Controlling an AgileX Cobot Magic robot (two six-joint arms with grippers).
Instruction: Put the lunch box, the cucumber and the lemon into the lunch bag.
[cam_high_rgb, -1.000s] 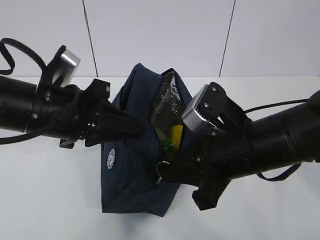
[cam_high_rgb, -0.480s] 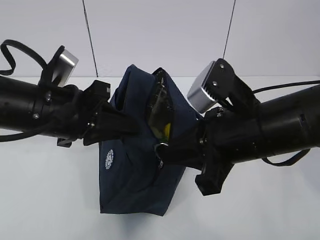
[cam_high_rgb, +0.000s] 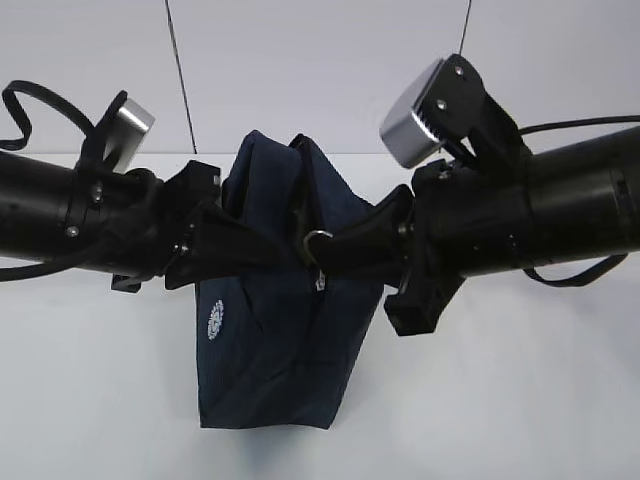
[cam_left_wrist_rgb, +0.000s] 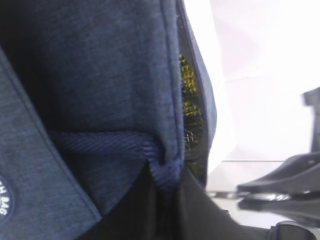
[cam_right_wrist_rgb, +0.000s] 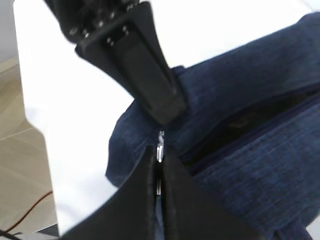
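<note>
The jaws of the right gripper (cam_right_wrist_rgb: 158, 165) are pressed together on the ring zipper pull (cam_high_rgb: 317, 243) at the front edge of the lunch bag (cam_high_rgb: 275, 330), while the left gripper (cam_high_rgb: 262, 256) is clenched on the navy fabric of the bag's left side, by a woven loop handle (cam_left_wrist_rgb: 107, 143). The bag is held upright between the two arms on the white table (cam_high_rgb: 90, 400), its white round logo (cam_high_rgb: 215, 320) turned to the camera, and something yellow (cam_left_wrist_rgb: 189, 90) is glimpsed through the narrow gap left at its top.

light: bright, even | wrist views: mostly clear, nearest fingertips blurred | shadows: faint
</note>
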